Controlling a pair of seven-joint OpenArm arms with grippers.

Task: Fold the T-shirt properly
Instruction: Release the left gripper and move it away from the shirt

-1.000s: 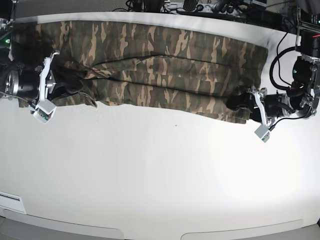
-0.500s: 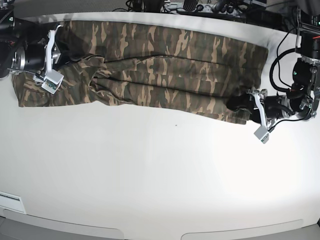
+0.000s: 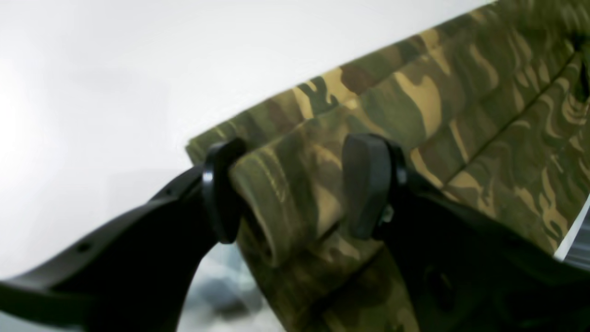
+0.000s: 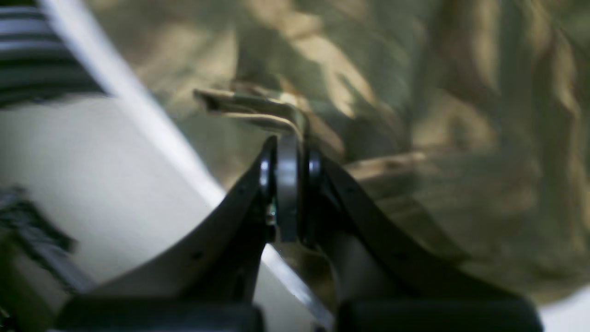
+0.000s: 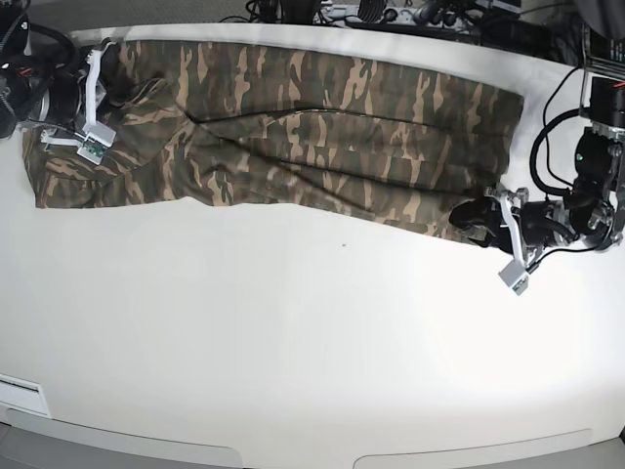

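Observation:
The camouflage T-shirt [image 5: 312, 137] lies as a long band across the far part of the white table [image 5: 293, 342]. At its left end, near the far edge, my right gripper [image 5: 115, 83] is shut on the cloth. The right wrist view has those jaws [image 4: 288, 152] pressed together on a thin edge of the T-shirt [image 4: 415, 92]. My left gripper [image 5: 467, 217] sits at the band's near right corner. In the left wrist view it [image 3: 295, 184] stands open, with a bulging fold of the T-shirt [image 3: 484, 115] between its fingers [image 3: 221, 189].
Cables and equipment [image 5: 391, 12] line the table's far edge. A black cable loop [image 5: 547, 127] hangs by the arm on the right. A white label [image 5: 20, 396] sits at the near left edge.
My right gripper has carried the shirt's left end from the near side up toward the far edge. The left arm has shifted slightly nearer, its jaws unchanged.

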